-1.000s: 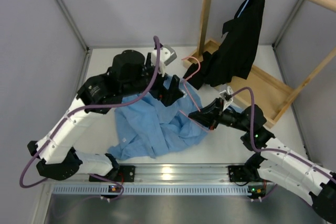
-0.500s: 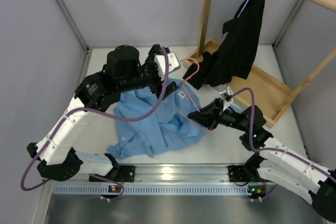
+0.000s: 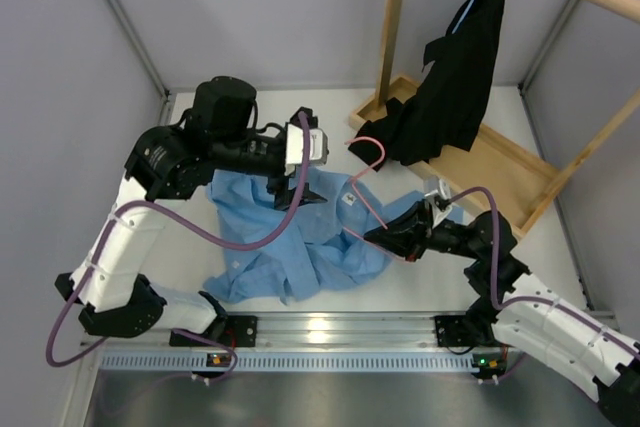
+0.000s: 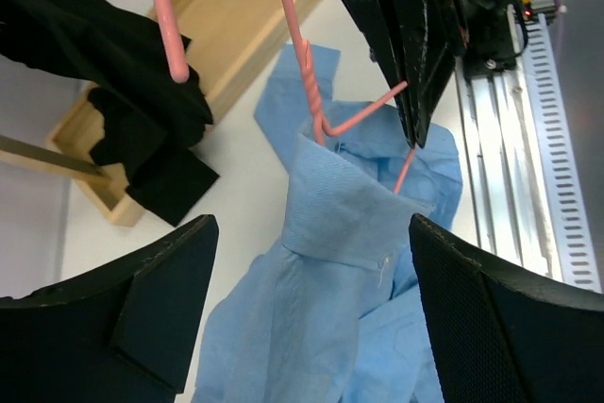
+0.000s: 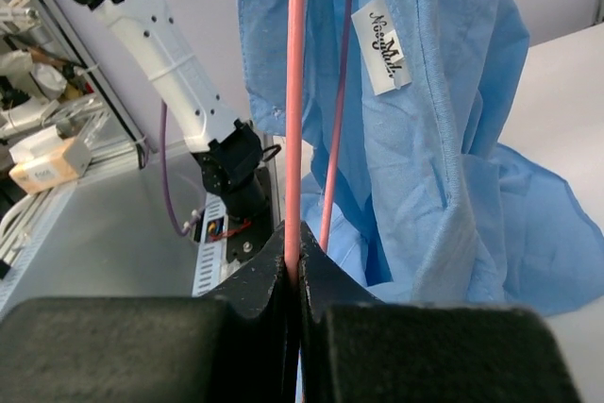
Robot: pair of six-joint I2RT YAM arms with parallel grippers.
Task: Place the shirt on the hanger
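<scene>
Clamping hanger (image 5: 295, 92) wire: right gripper (image 5: 294, 238) | left gripper (image 4: 310, 233) wide open, empty | shirt (image 4: 349, 205) wrinkled, collar over hanger

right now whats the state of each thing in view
shirt: collar raised on hanger, rest crumpled on table
hanger: held up, one side under the collar
right hand: shut on hanger
left hand: open above shirt
black garment: hanging from rack

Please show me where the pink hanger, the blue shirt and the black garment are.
pink hanger (image 4: 308, 92): left wrist view, on its twisted neck.
blue shirt (image 3: 270, 242): top external view, on the body fabric.
black garment (image 3: 455, 77): top external view, on its hanging middle.
</scene>
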